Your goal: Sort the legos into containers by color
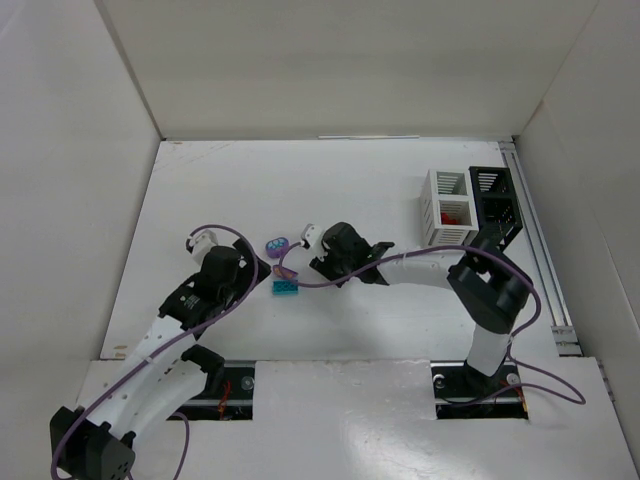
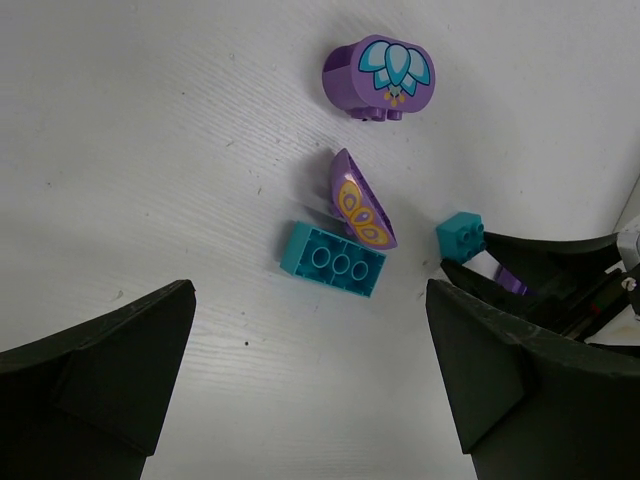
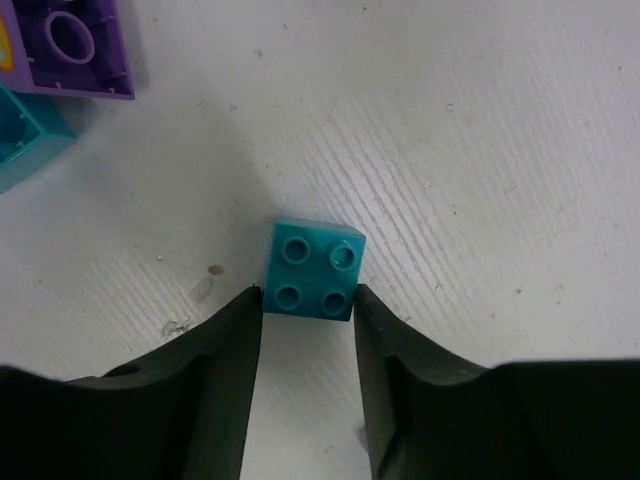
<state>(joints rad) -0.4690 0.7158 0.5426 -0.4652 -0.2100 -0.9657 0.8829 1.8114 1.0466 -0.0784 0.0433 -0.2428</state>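
A small teal four-stud lego (image 3: 315, 268) lies on the table, and my right gripper (image 3: 307, 296) is closing on its near edge, one fingertip against each side. The left wrist view shows the same lego (image 2: 461, 236) at the tips of the right fingers (image 2: 530, 268). My left gripper (image 2: 308, 312) hangs open above the table, just short of a long teal lego (image 2: 333, 260) (image 1: 285, 287). Beside that lie a purple butterfly piece (image 2: 360, 205) and a purple rounded piece (image 2: 379, 75) (image 1: 277, 245). The white container (image 1: 446, 208) and black container (image 1: 497, 205) stand at the far right.
A red lego (image 1: 452, 214) shows inside the white container. A purple brick (image 3: 75, 45) and a teal brick's corner (image 3: 25, 140) lie at the top left of the right wrist view. White walls enclose the table, and a metal rail (image 1: 545, 270) runs along its right edge.
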